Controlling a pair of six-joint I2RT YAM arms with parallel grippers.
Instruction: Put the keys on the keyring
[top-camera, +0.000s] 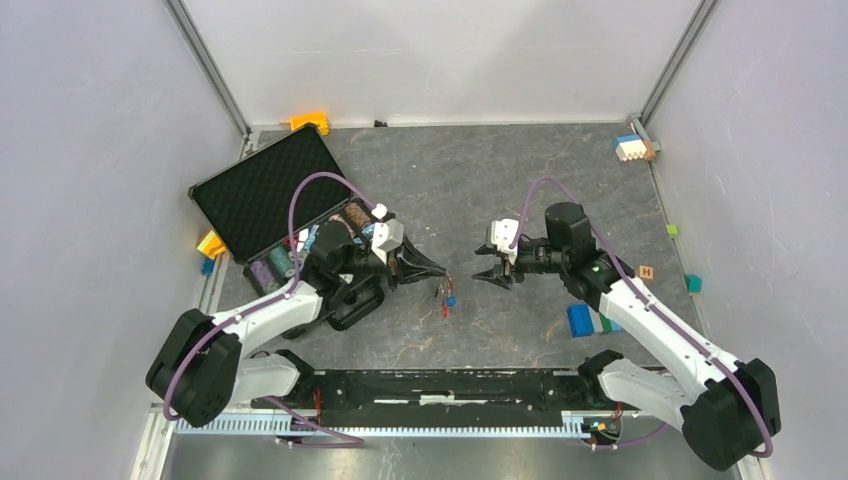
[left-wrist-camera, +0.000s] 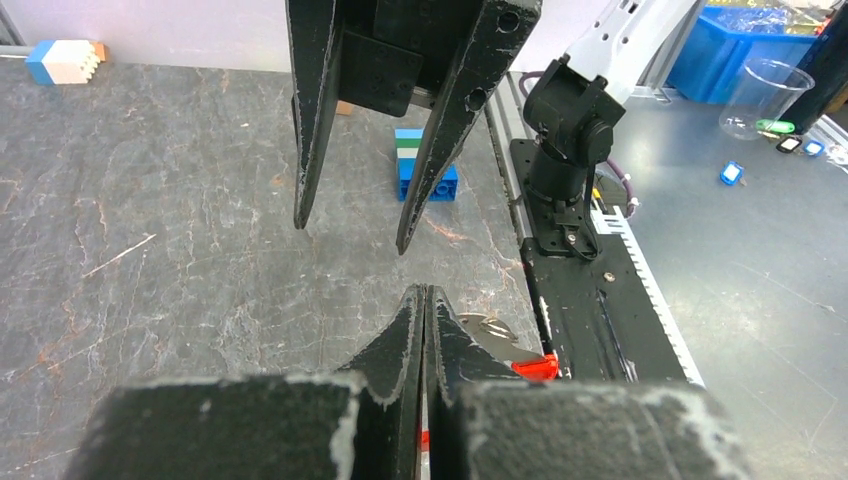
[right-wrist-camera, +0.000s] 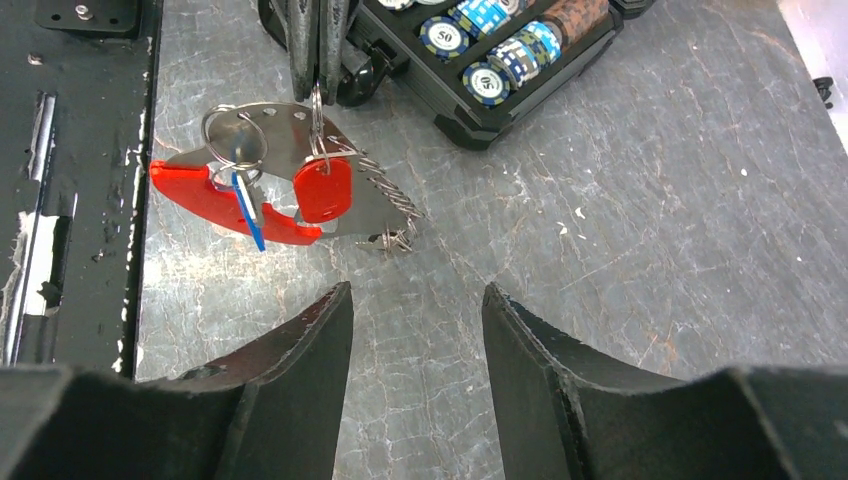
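a: why is the silvery-grey chain keyring with long red clip (right-wrist-camera: 185, 185) being gripped this way?
b: its small ring is being pinched by the fully closed left gripper (right-wrist-camera: 316, 70), probably so the red-headed metal key (right-wrist-camera: 323, 190) and blue-headed metal key (right-wrist-camera: 248, 210) are being offered to the right gripper (right-wrist-camera: 416, 290), which is hovering half open and empty.
a: obstructions?
b: a black case of poker chips (right-wrist-camera: 480, 70) is lying just behind the left gripper; nothing is lying between the grippers.

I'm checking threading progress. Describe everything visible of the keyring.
The keyring is a flat silvery metal piece with a long red clip along its lower edge, a chain-like strap on one side and a round ring at the other end. The blue key seems to hang from that ring; the red key lies over its middle. The shut left gripper pinches a small loop at its top edge. It hangs clear of the table.
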